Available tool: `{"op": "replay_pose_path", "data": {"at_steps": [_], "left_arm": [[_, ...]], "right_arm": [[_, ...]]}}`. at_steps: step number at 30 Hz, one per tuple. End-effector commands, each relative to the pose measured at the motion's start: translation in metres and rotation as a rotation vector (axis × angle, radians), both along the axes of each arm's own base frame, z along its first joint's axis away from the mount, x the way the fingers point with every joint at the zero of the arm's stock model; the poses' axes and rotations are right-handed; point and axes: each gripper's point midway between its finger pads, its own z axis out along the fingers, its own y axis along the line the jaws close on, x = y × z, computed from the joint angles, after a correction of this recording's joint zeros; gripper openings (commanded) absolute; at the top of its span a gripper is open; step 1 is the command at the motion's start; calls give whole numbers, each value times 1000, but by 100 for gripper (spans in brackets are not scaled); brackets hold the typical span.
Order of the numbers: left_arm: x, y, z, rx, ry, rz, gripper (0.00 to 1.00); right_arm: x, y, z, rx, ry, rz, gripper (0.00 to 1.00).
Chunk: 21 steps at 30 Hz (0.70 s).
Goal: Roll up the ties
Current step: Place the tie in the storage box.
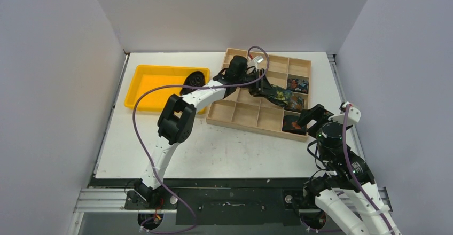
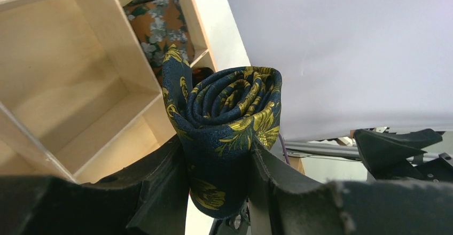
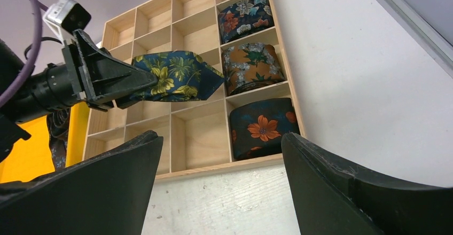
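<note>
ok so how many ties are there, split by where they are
in the wooden box, rolled: 3 (blue floral tie, brown floral tie, orange-flower tie)
in the left gripper, rolled: 1 (navy and gold tie)
in the yellow tray: 1 (dark tie)
total: 5
</note>
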Motion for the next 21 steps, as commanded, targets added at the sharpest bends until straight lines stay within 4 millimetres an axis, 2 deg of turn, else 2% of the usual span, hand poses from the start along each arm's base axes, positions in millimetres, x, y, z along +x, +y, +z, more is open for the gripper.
{"op": "replay_pose_path", "data": {"at_steps": [1,5,11,16,20,21], "left_arm": [[12,-9,6,-60,-17,15,0],[18,-13,-3,-92,-1,22,0],[32,-16,-4,-148,-1,48,0],[46,-14,-37,-25,5,89,0],[52,-2,-68,125,18,130,0],[55,2,-70,155,12,145,0]], "right_arm": [[0,-6,0,-26,-6,-19,85],[-2,-8,-1,-27,-10,-23,85],[-1,-8,-4,-33,-6,-24,85],[0,-8,-5,-40,-3,-24,85],[0,-8,-6,-45,-2,-27,85],[0,-8,-6,-45,-2,-25,85]]}}
